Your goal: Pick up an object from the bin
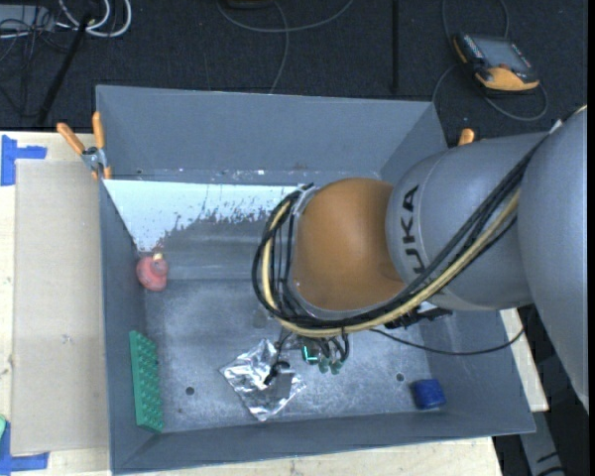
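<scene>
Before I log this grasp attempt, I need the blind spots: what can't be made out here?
All in the camera view:
- Gripper: mostly hidden under the orange cover and cables of the arm; contact with the crumpled silver foil cannot be told.
- Bin floor beneath the arm: covered by it; anything there is hidden.
- Pink thing by the left wall and blue thing at lower right: too small to name.

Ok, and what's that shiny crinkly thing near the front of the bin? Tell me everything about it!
It is a crumpled silvery sheet, like kitchen foil, all creases and glints. It lies on the grey bin floor near the front, about midway across. The claw hangs at its upper right edge; whether they touch I can't tell.
</scene>
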You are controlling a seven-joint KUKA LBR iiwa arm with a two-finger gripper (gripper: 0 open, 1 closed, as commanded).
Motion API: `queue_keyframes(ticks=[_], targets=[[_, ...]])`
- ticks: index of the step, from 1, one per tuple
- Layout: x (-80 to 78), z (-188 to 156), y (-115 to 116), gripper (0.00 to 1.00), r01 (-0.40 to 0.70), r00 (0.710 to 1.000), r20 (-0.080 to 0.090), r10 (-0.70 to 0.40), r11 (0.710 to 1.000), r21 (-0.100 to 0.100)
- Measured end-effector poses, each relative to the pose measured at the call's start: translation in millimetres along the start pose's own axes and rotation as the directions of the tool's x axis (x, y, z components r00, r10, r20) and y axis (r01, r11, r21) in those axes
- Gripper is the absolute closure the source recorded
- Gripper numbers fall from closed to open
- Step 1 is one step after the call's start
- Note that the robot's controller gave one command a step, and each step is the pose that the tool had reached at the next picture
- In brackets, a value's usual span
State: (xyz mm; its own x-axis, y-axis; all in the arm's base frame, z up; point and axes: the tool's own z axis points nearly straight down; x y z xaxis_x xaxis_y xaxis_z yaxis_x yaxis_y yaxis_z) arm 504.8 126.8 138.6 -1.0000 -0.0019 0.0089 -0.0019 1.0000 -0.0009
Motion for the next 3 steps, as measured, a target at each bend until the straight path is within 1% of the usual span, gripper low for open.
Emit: queue_keyframes(ticks=[1,2,3], targets=[[-9.2,73.5,-6.7,0.0,-0.002,1.0,0.001,0.002,1.0,0.001],[-11.1,68.6,-6.0,1.0,-0.005,1.0,0.007,0.005,1.0,-0.002],[-16.3,-129.9,-24.9,1.0,0.016,1.0,0.018,-0.016,1.0,-0.002]])
